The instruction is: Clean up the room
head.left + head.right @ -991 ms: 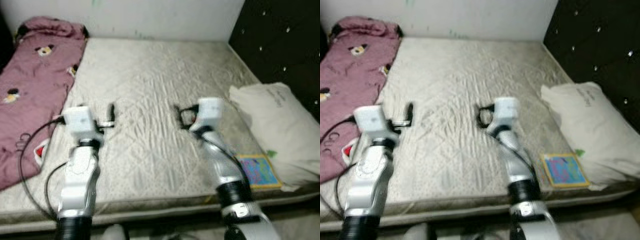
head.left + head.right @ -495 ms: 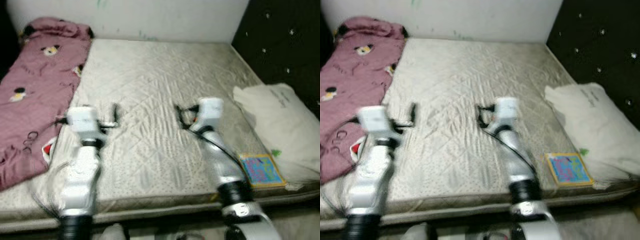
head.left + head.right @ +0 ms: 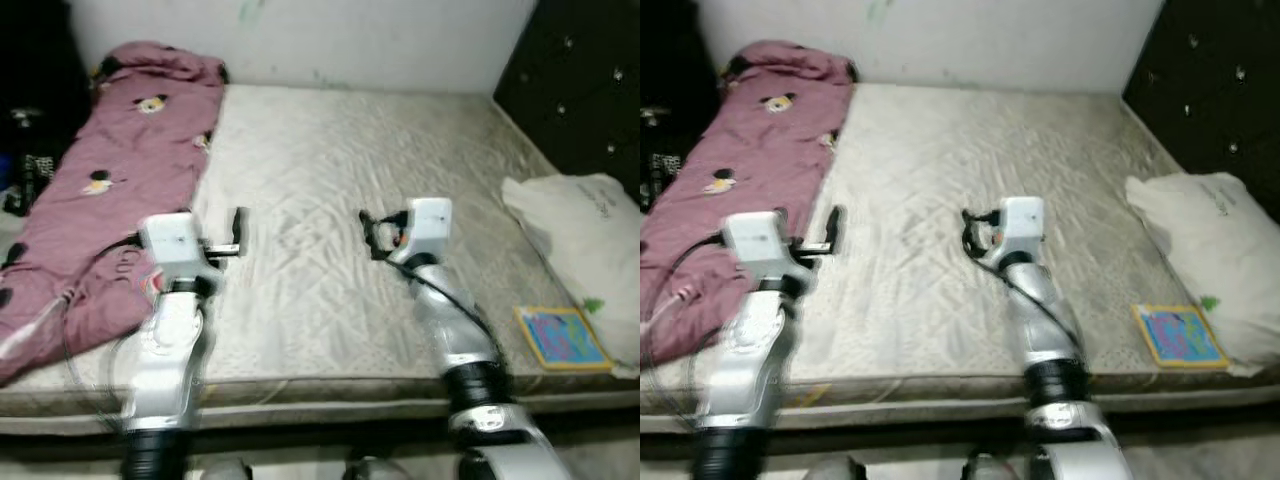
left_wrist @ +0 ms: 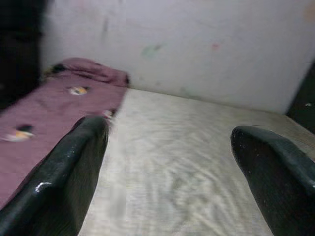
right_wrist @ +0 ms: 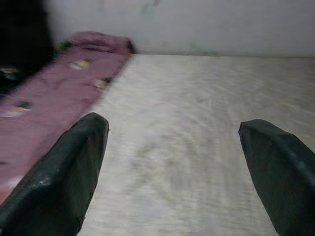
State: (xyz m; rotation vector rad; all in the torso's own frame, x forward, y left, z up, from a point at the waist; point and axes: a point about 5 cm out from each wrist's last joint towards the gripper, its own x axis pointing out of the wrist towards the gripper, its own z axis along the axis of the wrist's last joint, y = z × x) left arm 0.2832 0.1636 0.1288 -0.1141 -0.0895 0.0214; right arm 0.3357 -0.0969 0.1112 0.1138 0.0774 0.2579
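A crumpled maroon cartoon-print blanket [image 3: 100, 210] lay along the left edge of the quilted beige mattress [image 3: 330, 170]; a soft white pillow [image 3: 585, 240] and flat colourful square book [image 3: 562, 337] sat right; left gripper [image 3: 238, 228] and right gripper [image 3: 366, 232] hovered above the mattress, jaws wide, empty.

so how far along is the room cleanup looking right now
Hard to call. The mattress is bare in the middle. A pink blanket lies rumpled along its left side, a white pillow sits on its right side, and a colourful book lies beside the pillow near the front edge. The left gripper and right gripper hover open over the mattress, holding nothing. That fits both tidying underway and a pause between items.
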